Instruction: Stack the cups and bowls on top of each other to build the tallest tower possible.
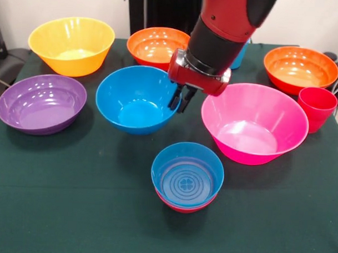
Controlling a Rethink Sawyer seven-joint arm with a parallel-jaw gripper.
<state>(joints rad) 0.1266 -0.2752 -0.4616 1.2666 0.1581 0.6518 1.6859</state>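
Dark green tablecloth [55, 211] over table; pale wall [62, 3] behind; dark vertical panel [162, 9] centre back.

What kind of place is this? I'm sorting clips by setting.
Probably a robotics lab bench, not a kitchen: a red and black robot arm reaches over a table draped in dark green cloth, with glossy plastic bowls such as the large pink one laid out as props.

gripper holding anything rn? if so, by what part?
Looks like yes: the gripper is closed on the medium blue bowl, pinching its rim on the side toward the pink bowl. Contact itself is hard to confirm.
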